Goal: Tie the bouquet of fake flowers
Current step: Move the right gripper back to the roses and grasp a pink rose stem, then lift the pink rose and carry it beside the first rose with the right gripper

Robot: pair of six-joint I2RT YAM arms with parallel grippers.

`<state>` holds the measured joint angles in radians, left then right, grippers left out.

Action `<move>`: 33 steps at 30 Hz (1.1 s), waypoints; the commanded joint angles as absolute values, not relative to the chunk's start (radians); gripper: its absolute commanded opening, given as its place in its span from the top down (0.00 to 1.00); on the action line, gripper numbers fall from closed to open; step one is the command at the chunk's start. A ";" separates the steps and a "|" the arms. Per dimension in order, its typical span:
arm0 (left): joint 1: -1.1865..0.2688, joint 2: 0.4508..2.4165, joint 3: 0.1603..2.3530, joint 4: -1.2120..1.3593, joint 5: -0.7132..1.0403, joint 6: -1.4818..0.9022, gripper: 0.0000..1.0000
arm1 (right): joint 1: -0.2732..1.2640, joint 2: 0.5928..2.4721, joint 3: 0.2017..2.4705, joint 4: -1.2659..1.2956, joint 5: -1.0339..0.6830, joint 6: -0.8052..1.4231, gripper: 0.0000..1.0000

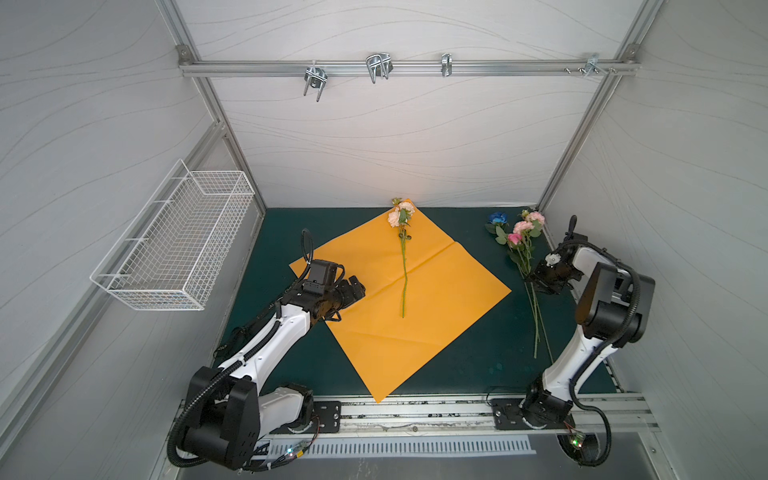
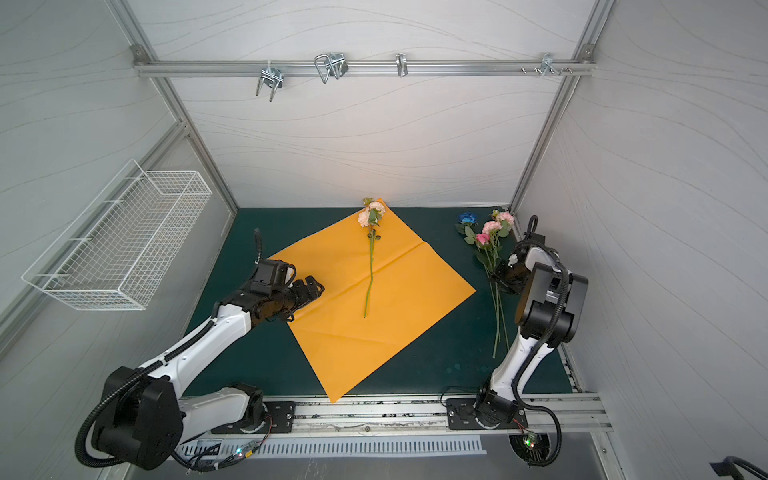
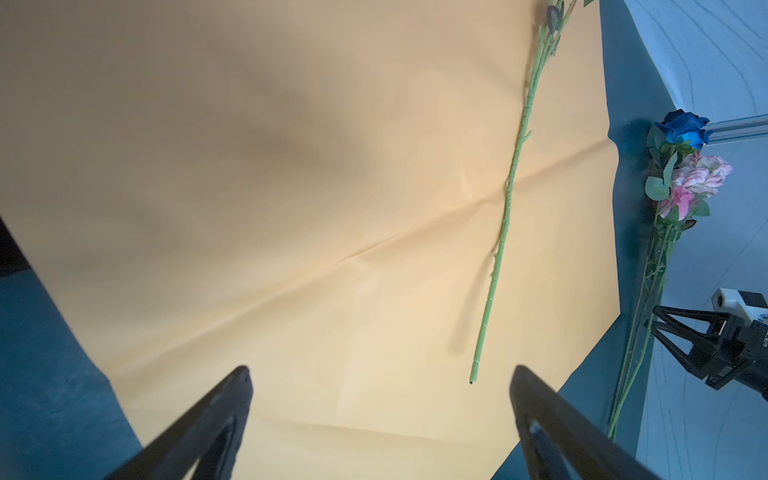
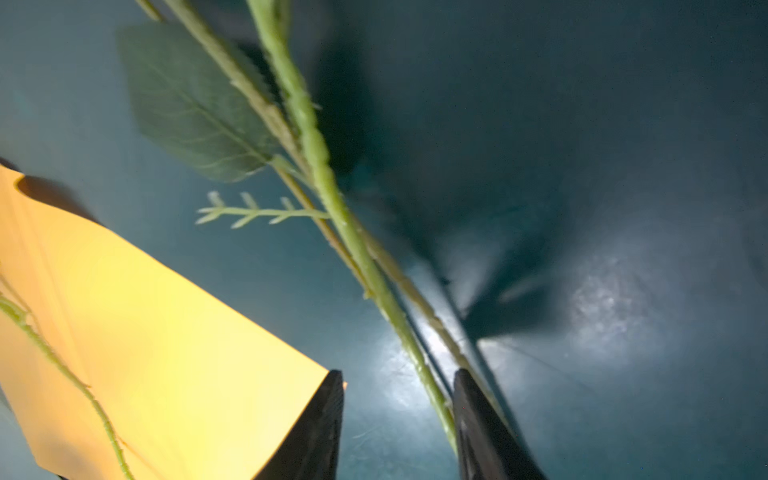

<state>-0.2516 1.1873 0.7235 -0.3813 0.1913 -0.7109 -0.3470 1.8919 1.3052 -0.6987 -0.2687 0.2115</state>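
The fake flowers lie in two places. A peach bloom (image 1: 399,216) on a long green stem (image 3: 509,195) rests across the orange paper (image 1: 415,299). A blue rose (image 1: 497,217) and pink blooms (image 1: 523,227) lie bunched on the green mat (image 1: 457,353) at the right. My right gripper (image 1: 536,282) is down at that bunch's stems (image 4: 332,199). Its jaws stand partly apart, and one green stem rests against the inner face of one finger (image 4: 478,415). My left gripper (image 1: 359,289) hovers wide open over the paper's left part, holding nothing.
A white wire basket (image 1: 178,245) hangs on the left wall. Metal hooks (image 1: 378,66) hang from the rail high at the back. White walls close in the mat on three sides. The arm bases sit on a metal rail (image 1: 415,411) along the front edge.
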 commanded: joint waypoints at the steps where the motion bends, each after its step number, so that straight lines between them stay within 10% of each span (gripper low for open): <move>1: -0.253 1.196 0.765 -0.351 0.192 -0.710 0.03 | -0.352 1.858 1.335 -0.732 -0.243 0.202 0.60; 33: -0.244 1.209 0.748 -0.341 0.199 -0.728 0.03 | -0.339 1.900 1.401 -0.770 -0.143 0.162 0.97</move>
<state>-0.2497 1.1999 0.7235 -0.3752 0.1955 -0.7185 -0.3470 1.9469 1.3685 -0.7238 -0.1741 0.1818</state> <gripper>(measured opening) 0.974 0.068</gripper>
